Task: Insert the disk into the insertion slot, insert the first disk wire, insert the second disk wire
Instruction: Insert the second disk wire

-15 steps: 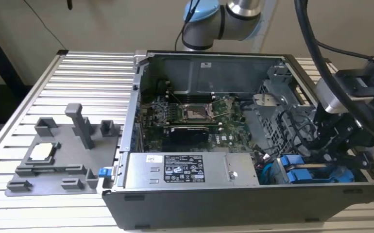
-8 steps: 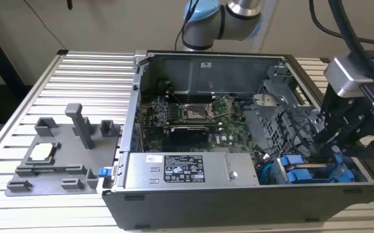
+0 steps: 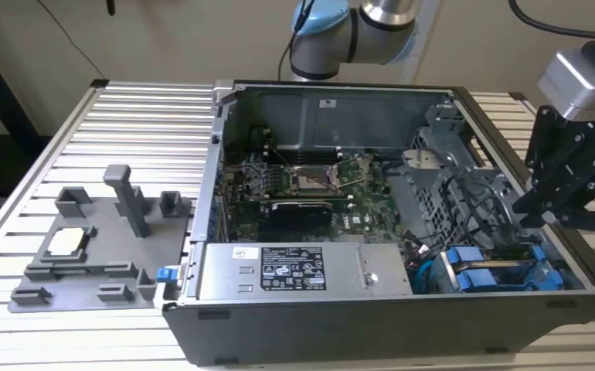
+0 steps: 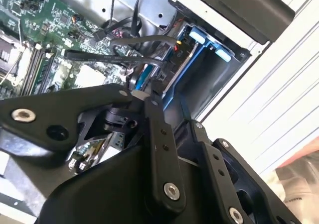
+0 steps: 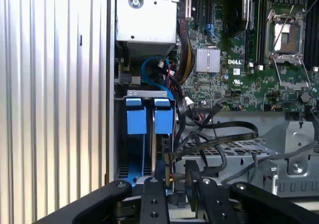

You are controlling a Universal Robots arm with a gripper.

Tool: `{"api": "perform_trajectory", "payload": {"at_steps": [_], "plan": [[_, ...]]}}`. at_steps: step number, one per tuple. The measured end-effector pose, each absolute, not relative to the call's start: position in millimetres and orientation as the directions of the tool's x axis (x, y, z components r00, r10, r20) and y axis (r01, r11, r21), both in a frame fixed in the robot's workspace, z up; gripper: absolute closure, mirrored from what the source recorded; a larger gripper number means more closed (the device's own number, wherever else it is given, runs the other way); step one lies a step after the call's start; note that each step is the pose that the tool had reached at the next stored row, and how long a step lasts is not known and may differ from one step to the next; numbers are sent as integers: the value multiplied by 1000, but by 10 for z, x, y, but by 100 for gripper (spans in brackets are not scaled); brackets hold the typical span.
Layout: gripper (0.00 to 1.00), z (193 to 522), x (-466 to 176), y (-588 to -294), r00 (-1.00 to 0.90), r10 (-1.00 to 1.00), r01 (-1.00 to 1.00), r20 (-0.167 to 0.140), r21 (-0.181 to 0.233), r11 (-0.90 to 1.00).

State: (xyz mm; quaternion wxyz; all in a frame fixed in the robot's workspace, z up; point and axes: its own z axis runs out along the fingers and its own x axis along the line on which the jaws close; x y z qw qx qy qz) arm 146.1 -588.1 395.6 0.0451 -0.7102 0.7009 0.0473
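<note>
Grey sheet-metal computer case (image 3: 380,325) lies open on a ribbed aluminium table (image 3: 122,116), holding a green motherboard (image 3: 308,182) and a silver power supply box (image 3: 303,270) with a white-and-black label; its print is too small to read. In the case's corner towards the exterior view's right, the grey drive cage's insertion slot (image 5: 149,134) holds two blue-fronted carriers side by side; which one is the disk (image 5: 163,122) cannot be told for certain. Black cables (image 5: 219,134) loop just beside them. The black gripper (image 5: 172,179) hangs over the cage, its fingers (image 5: 153,199) slightly apart and closing, with nothing between them.
</note>
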Motion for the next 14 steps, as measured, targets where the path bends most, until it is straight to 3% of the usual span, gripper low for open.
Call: {"api": "perform_trajectory", "payload": {"at_steps": [4,14], "plan": [[89,3957,1461,-5881,13,-991,-1000,-130,2,-13],[89,3957,1461,-5881,13,-991,-1000,-130,2,-13]]}}
